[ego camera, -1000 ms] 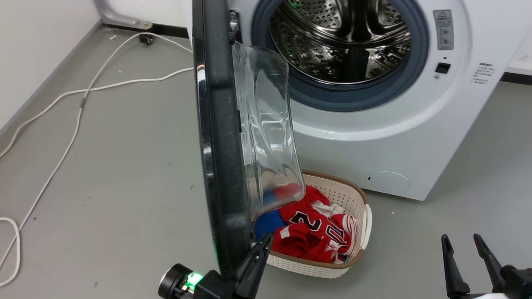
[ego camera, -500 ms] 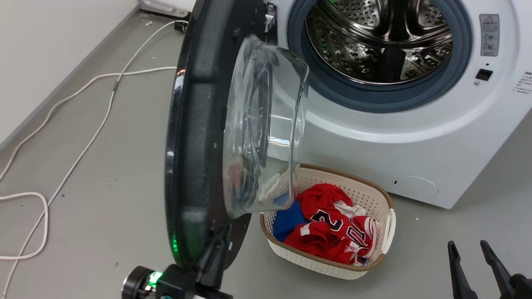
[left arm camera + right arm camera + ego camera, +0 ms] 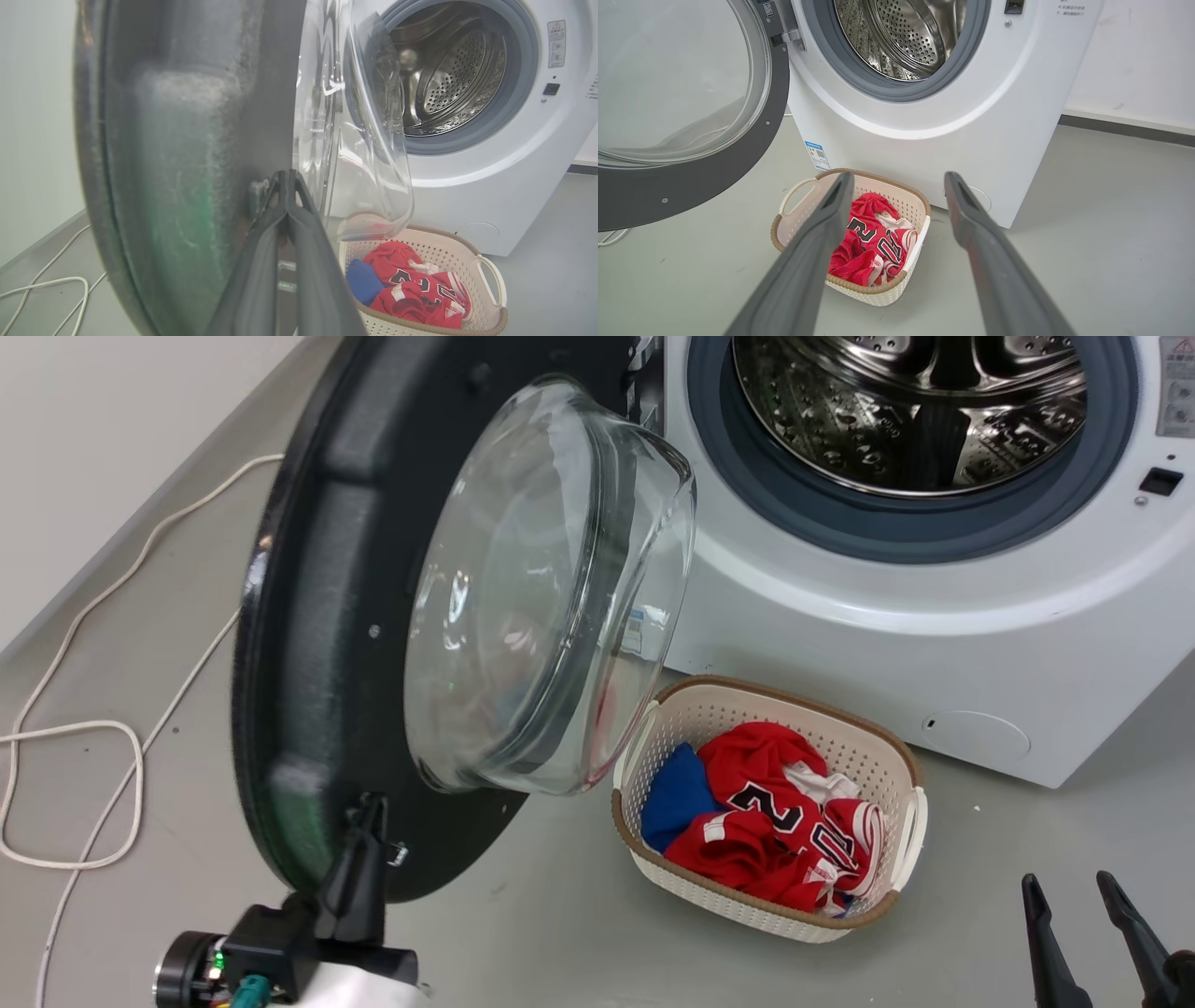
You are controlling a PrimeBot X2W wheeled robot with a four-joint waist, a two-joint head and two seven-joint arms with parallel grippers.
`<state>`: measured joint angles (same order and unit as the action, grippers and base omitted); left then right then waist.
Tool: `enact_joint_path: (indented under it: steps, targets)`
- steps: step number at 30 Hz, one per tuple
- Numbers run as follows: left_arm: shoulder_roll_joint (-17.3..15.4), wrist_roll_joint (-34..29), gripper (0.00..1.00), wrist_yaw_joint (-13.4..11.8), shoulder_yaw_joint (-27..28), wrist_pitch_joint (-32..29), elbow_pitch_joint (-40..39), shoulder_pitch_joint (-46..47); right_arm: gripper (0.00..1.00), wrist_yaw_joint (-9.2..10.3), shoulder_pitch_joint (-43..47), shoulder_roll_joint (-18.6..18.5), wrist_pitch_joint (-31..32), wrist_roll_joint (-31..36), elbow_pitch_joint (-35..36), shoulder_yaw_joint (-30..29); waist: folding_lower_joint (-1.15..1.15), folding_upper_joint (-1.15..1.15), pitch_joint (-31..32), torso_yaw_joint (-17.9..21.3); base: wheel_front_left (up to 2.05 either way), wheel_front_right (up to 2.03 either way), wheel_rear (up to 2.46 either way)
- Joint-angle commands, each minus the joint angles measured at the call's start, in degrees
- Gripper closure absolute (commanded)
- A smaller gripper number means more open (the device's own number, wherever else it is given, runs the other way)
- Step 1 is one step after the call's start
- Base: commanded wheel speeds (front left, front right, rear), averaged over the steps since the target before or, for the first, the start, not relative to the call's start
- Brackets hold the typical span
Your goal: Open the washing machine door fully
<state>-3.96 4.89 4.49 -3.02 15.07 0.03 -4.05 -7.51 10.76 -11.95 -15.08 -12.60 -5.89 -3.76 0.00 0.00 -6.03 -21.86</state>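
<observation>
The washing machine door (image 3: 327, 616) stands swung out to the left of the white machine (image 3: 887, 635), its inner black rim and clear glass bowl (image 3: 532, 597) facing me. My left gripper (image 3: 373, 805) is shut, its tips pressed against the lower inner rim of the door. In the left wrist view the closed left gripper (image 3: 286, 176) touches the dark door (image 3: 187, 140) beside the glass. My right gripper (image 3: 1069, 885) hangs open at the lower right, away from the door. In the right wrist view the open right gripper (image 3: 899, 177) frames the basket, with the door (image 3: 691, 191) at the upper left.
A cream basket (image 3: 896, 761) of red and blue clothes sits on the grey floor in front of the machine, right of the door. The steel drum opening (image 3: 934, 420) is uncovered. A white cable (image 3: 84, 728) loops on the floor at left, near the wall (image 3: 93, 411).
The door has swung further out to the left, showing more of its inner face. My left gripper has moved left with it. The head view has shifted as well. The right gripper has moved only a little.
</observation>
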Motion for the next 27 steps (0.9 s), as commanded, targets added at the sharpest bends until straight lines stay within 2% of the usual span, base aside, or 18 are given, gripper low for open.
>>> enact_joint_path:
  steps: [1,14,27]
  targets:
    - [-0.34,0.38,1.00,-0.52,1.54,0.15,0.12,1.19,0.00,0.03,-0.30,-0.53,-0.12,-0.38,0.18,0.10,0.00,0.00,-0.68,-0.22,0.00,0.00,0.00]
    - [-0.50,1.34,1.00,-1.14,12.69,0.14,3.38,9.04,0.00,0.02,-4.68,-3.04,-0.12,-0.28,-0.68,0.60,0.00,0.00,-6.07,1.14,0.00,0.00,0.00]
    - [-3.57,1.96,1.00,-0.55,24.34,0.13,11.19,17.21,0.00,0.02,-10.29,-4.65,-0.12,0.19,-2.87,0.04,0.00,0.00,-11.29,3.51,0.00,0.00,0.00]
